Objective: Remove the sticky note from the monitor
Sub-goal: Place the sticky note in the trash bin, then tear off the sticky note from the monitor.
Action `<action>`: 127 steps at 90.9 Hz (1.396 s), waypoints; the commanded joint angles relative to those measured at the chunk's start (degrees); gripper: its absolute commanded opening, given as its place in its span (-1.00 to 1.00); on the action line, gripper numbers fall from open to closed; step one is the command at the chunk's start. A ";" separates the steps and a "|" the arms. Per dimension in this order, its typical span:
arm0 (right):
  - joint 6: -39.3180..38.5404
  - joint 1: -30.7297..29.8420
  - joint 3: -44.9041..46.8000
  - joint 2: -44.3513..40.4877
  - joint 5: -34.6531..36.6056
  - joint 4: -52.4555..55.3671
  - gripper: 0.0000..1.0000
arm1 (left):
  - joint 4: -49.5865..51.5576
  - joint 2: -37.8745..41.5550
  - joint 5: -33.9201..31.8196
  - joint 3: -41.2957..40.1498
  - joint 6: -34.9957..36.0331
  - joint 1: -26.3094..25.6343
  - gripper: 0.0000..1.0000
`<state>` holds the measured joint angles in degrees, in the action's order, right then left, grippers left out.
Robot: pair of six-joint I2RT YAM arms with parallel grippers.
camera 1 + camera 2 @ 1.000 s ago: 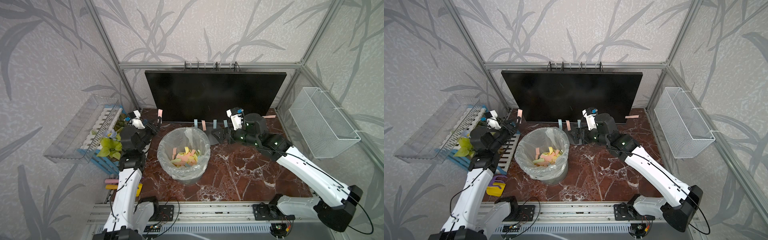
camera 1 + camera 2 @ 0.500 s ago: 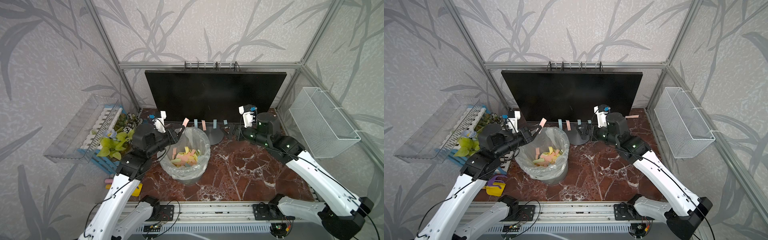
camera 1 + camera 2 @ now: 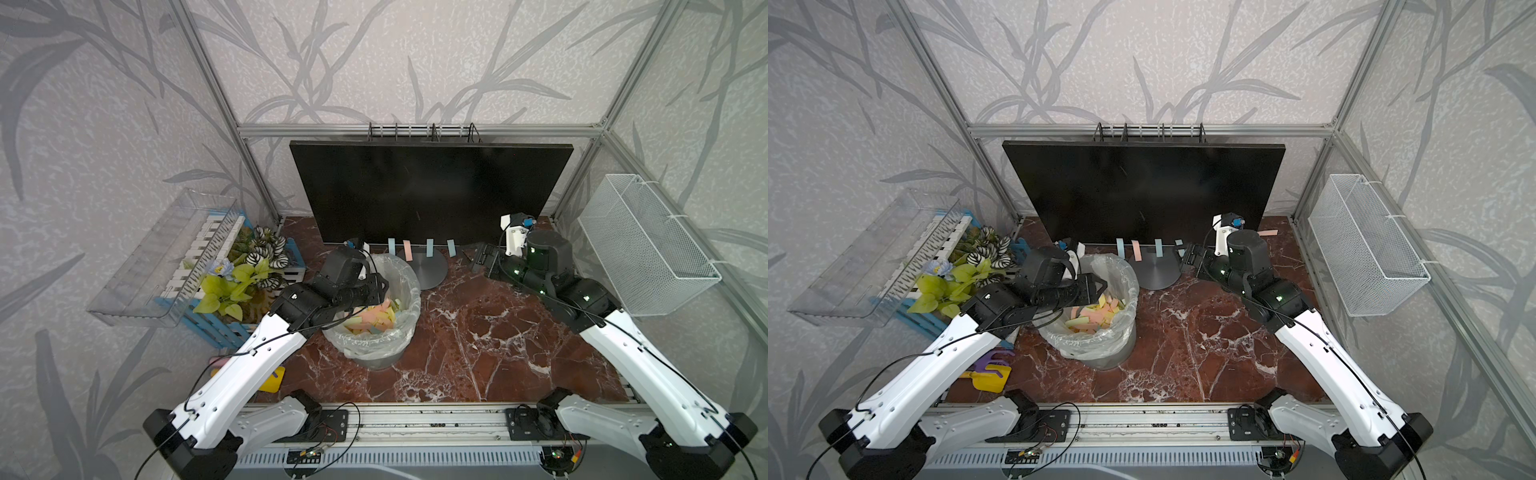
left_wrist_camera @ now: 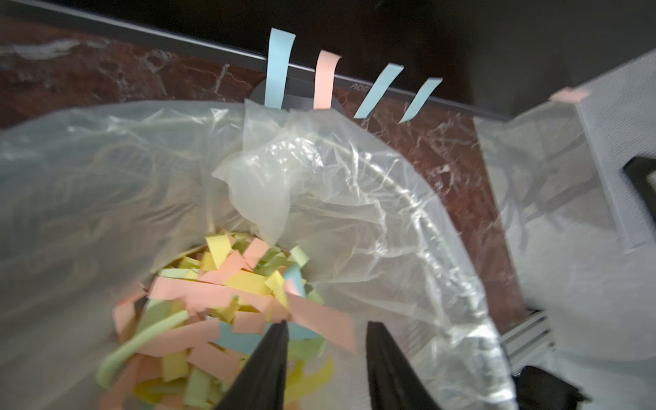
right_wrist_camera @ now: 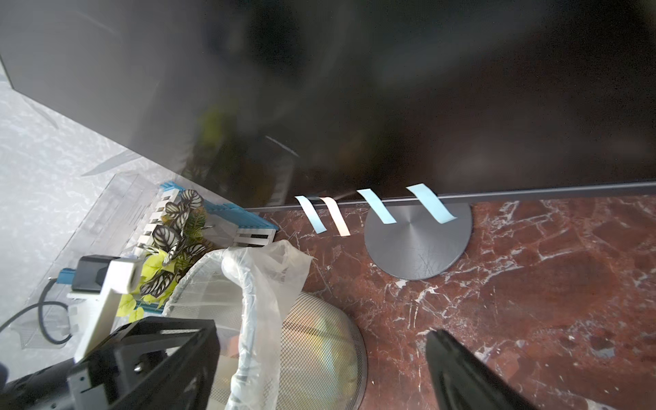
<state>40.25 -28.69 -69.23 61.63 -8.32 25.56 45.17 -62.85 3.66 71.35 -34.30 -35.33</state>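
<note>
Left gripper (image 4: 326, 323), jaws parted over the bin (image 4: 408, 198), drops a pink note (image 4: 309, 312); next we reckon another strip (image 4: 278, 67) off the monitor (image 3: 428, 191) needs pinching.

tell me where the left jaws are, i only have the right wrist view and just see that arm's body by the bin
Observer: The left gripper hangs over the mouth of the bin, jaws apart, nothing between them.
Operator: what's inside the bin
Observer: A pile of coloured paper strips. A blurred pink strip shows just beyond the jaws, and I cannot tell whether it has landed.
Operator: any notes besides the four i see on the bezel
Observer: Yes, a fifth note, pink, juts out by the lower right corner of the monitor.
</note>
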 commanded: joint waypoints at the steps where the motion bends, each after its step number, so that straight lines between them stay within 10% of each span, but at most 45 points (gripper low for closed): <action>1: 2.05 3.36 0.56 -2.08 -2.34 -0.48 0.90 | 0.04 -0.49 -3.42 4.53 2.22 -0.57 0.22; 21: 2.87 15.76 2.50 -5.99 -7.57 0.64 0.89 | -2.05 -2.05 -3.41 10.37 3.54 -0.95 0.99; 65: 3.41 46.28 9.69 -9.70 -20.91 -2.90 0.89 | -24.37 -6.49 6.06 11.84 1.45 -1.19 1.00; 127: 27.75 52.42 20.79 5.01 -26.67 -38.92 0.68 | -36.52 -11.12 11.69 7.30 -1.50 -1.41 1.00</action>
<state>62.92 24.71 -49.23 64.53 -34.09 -3.20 12.05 -73.10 13.67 79.59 -35.03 -36.38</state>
